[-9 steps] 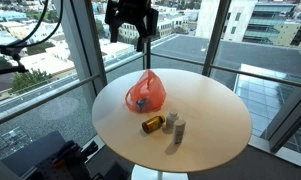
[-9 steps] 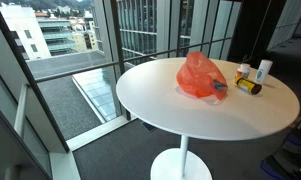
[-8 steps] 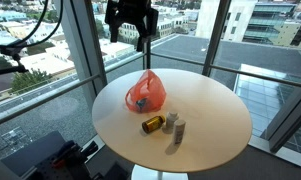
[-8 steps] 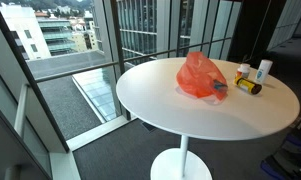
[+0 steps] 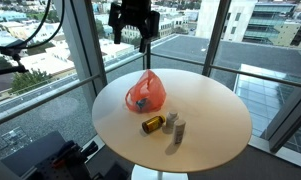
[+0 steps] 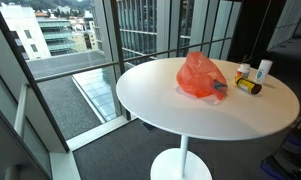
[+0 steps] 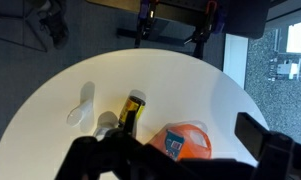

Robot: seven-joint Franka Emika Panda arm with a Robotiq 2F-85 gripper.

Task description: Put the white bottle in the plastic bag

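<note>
The white bottle (image 6: 264,70) stands upright near the table edge; it also shows in an exterior view (image 5: 180,129) and in the wrist view (image 7: 81,104). The orange plastic bag (image 5: 146,92) lies near the table's middle, also seen in an exterior view (image 6: 202,77) and the wrist view (image 7: 185,143). My gripper (image 5: 132,35) hangs high above the table's far side, open and empty. In the wrist view the gripper (image 7: 175,160) looks down with the bag between its spread fingers.
A yellow-labelled dark bottle (image 5: 151,125) lies beside the bag, and a small bottle (image 5: 171,121) stands next to the white one. The round white table (image 5: 215,110) stands by glass walls with railings. A dark stand (image 7: 175,25) sits beyond the table edge.
My gripper has shifted very slightly in the exterior view. The bag and bottles have not moved.
</note>
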